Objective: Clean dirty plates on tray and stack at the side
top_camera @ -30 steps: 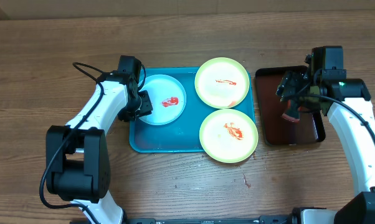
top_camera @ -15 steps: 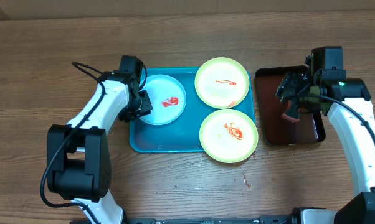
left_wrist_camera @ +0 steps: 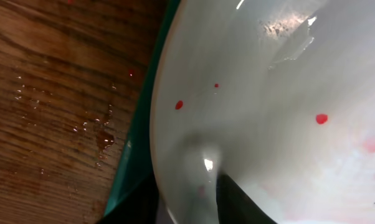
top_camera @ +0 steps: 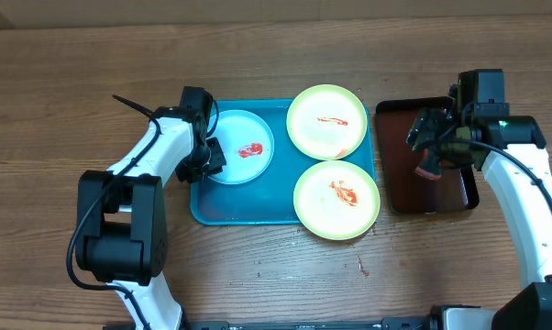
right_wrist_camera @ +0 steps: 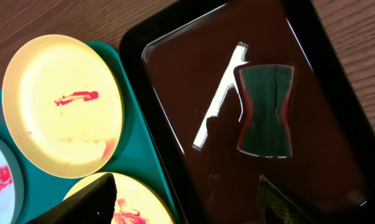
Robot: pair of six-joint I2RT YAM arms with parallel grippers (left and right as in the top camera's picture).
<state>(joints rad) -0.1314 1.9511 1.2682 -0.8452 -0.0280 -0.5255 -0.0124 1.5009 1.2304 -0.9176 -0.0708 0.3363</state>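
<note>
The light blue plate [top_camera: 242,147] with a red smear lies at the left end of the turquoise tray [top_camera: 244,209]. My left gripper [top_camera: 209,158] is closing on its left rim. In the left wrist view the plate [left_wrist_camera: 268,106] fills the right of the frame and a dark finger [left_wrist_camera: 237,202] shows on each side of the rim. Two yellow-green plates, both smeared red, lie at the tray's right end, one far [top_camera: 326,121] and one near [top_camera: 336,199]. My right gripper [top_camera: 430,137] is open and empty above the brown tray [top_camera: 400,197].
A dark green and red hourglass-shaped sponge [right_wrist_camera: 265,109] lies in the narrow brown tray [right_wrist_camera: 175,74] under my right gripper [right_wrist_camera: 187,199]. Wet spots mark the wood [left_wrist_camera: 94,130] left of the turquoise tray. A small red speck [top_camera: 360,267] lies on the table in front.
My left arm has shifted slightly to the right, with its gripper still on the blue plate's rim. The plates and the right arm have not moved.
</note>
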